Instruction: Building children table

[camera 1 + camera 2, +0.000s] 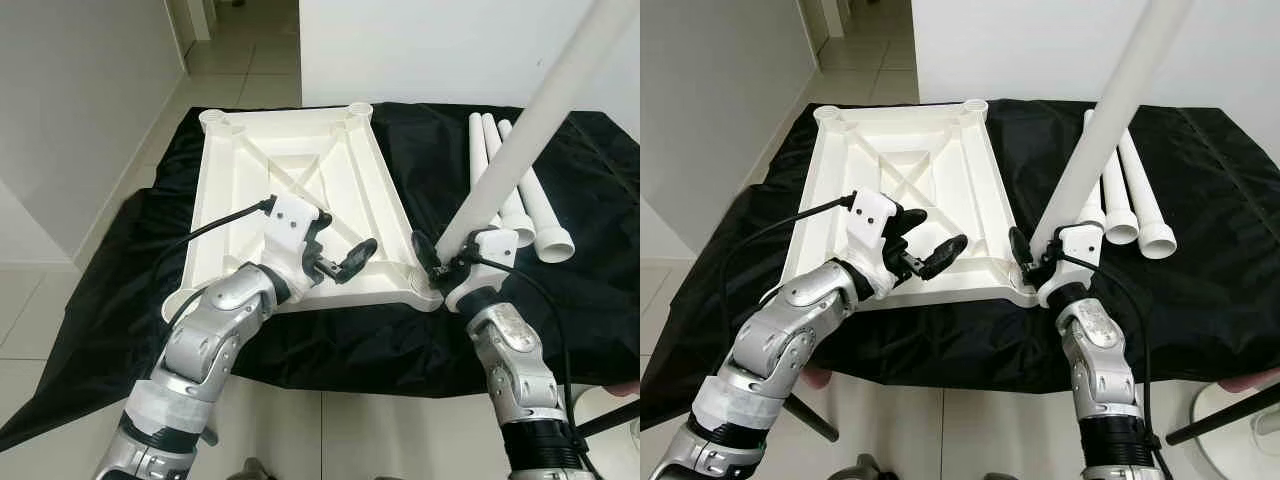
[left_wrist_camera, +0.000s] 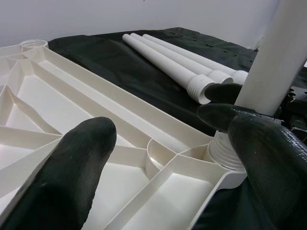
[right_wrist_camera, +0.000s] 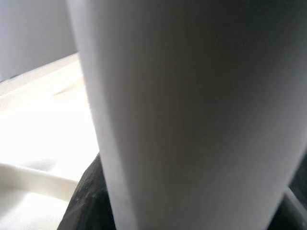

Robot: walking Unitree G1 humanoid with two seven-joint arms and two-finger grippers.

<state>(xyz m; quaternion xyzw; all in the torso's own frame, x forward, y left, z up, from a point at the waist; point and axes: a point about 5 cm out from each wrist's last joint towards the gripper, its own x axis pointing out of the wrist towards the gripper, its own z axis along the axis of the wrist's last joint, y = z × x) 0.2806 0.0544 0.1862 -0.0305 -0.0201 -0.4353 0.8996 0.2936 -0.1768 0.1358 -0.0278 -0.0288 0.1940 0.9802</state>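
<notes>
Cross-threading worries me: my right gripper [image 1: 440, 262] clenches the long white plastic leg [image 1: 530, 130], tilted at the corner socket of the upturned white ribbed tabletop [image 1: 255, 170]; left gripper [image 1: 338, 262], fingers apart, hovers over it.

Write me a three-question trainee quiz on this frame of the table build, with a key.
1. True or false: the right hand holds a white leg standing in a corner socket of the tabletop.
2. How many loose legs lie on the black cloth?
3. The left hand is: A) shut on a leg, B) open above the tabletop, C) resting on the floor.

Key
1. True. The threaded end sits at the near corner on the robot's right side.
2. Three, side by side, to the robot's right of the tabletop.
3. B. Its fingers are spread, holding nothing.
</notes>
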